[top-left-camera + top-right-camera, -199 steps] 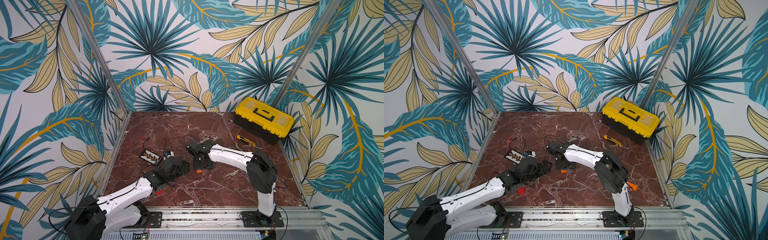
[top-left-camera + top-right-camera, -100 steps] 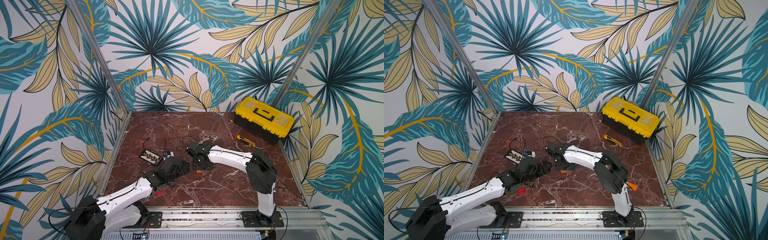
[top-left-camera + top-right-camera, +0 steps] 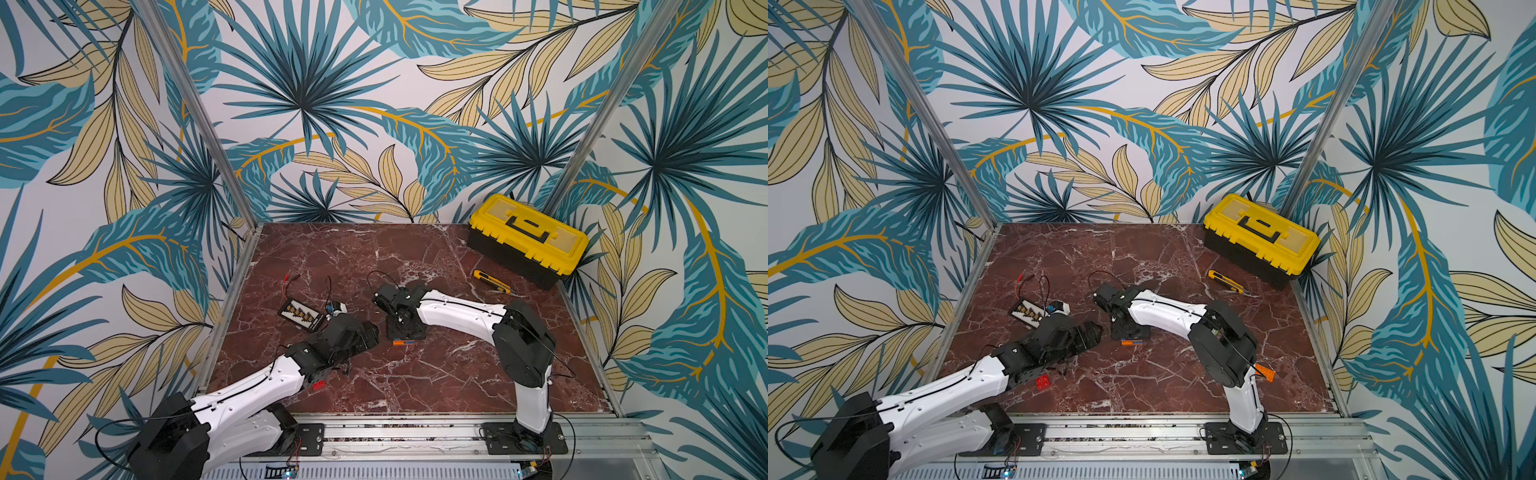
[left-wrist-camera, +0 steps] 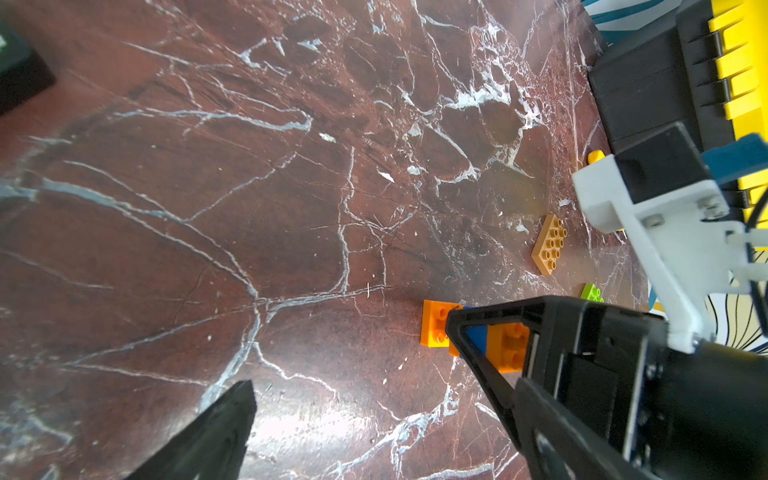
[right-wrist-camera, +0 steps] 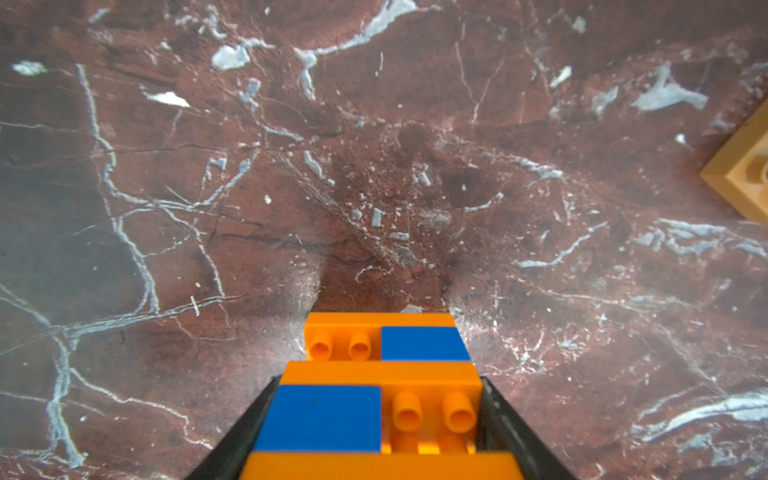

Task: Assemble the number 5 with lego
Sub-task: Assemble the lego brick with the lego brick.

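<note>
Right gripper (image 5: 380, 380) about half closed, both fingers (image 5: 249, 424) clamped on the sides of the lego stack (image 5: 386, 374), which is orange with two blue squares. The stack lies on the table (image 5: 374, 166) near its middle. Left gripper (image 3: 371, 333) spread fully, holding nothing, just beside the stack. Loose: red brick (image 3: 319, 385) by the left arm; tan plate (image 4: 550, 245) and lime brick (image 4: 592, 292) near the stack.

Tropical leaf wallpaper (image 3: 299, 104) w/ alu posts (image 3: 203, 124); red-brown marble floor (image 3: 415, 386).
</note>
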